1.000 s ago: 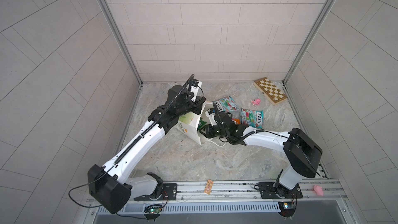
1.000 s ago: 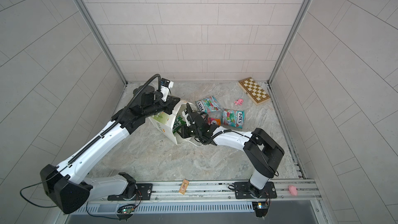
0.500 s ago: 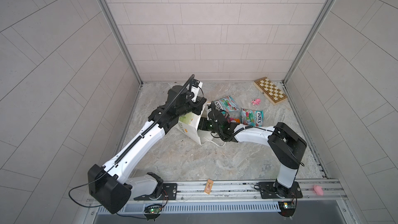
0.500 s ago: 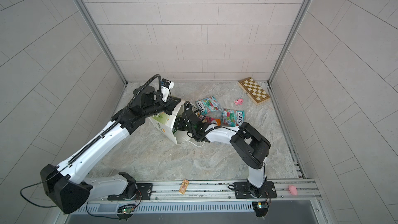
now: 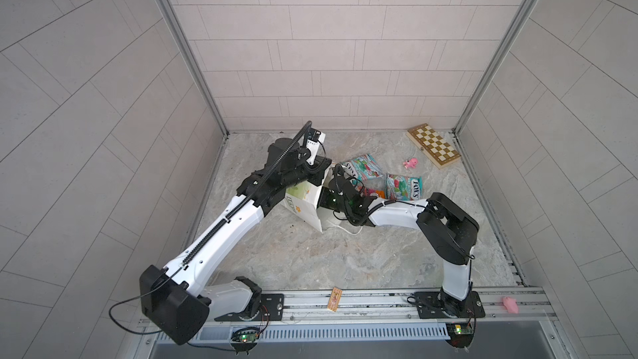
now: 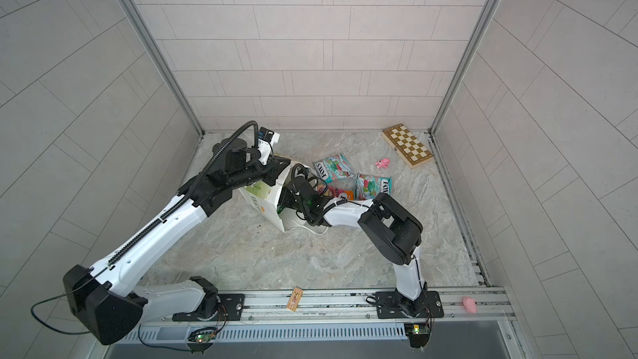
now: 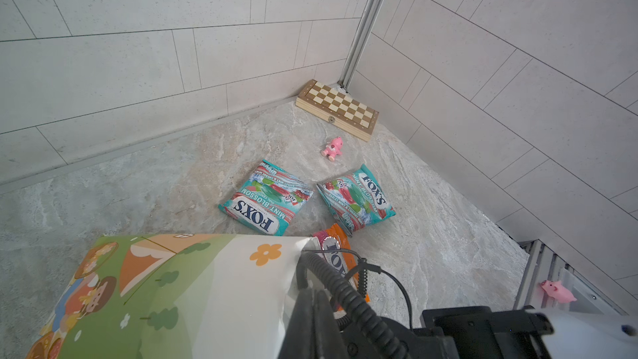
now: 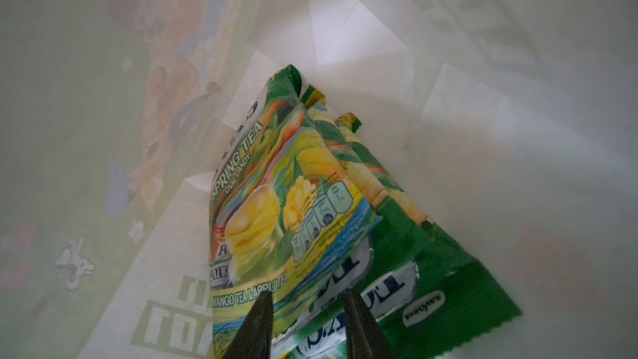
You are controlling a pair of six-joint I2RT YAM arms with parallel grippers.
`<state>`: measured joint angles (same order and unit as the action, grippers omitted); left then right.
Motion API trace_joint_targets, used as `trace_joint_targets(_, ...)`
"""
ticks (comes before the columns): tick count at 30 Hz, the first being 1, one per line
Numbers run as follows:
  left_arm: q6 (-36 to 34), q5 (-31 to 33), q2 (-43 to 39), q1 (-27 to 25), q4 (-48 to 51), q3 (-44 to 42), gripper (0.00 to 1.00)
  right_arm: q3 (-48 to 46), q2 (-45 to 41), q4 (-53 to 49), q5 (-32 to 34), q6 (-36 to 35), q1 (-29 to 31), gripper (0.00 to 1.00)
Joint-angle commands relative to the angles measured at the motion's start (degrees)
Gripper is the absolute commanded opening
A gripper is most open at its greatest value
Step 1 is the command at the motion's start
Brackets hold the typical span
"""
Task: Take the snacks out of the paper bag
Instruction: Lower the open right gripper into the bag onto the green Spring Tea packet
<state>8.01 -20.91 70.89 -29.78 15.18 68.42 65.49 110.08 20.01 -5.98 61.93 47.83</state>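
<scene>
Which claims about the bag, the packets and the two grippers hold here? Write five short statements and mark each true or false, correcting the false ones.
1. Two teal-red packets lie on the floor outside the paper bag. True.
2. The paper bag is empty. False: a yellow-green packet and a green packet lie inside.
3. The right gripper reaches into the bag. True.
4. The pink toy lies on the checkered board. False: it lies on the floor, apart from the board.
5. The left gripper hangs open, away from the bag. False: it is shut at the bag's rim.
</scene>
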Motion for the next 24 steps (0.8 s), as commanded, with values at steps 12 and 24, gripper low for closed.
trace_joint_targets(12,-0.5,-0.9,-1.8,-0.7,-2.5,-0.5,0.00,6.0,5.4,2.2,-3.9,3.2,-0.8,0.38)
trace_joint_targets(24,-1.0,-0.6,-1.8,-1.0,-2.4,-0.5,0.00,7.3,11.3,14.5,-5.9,8.7,-0.7,0.39)
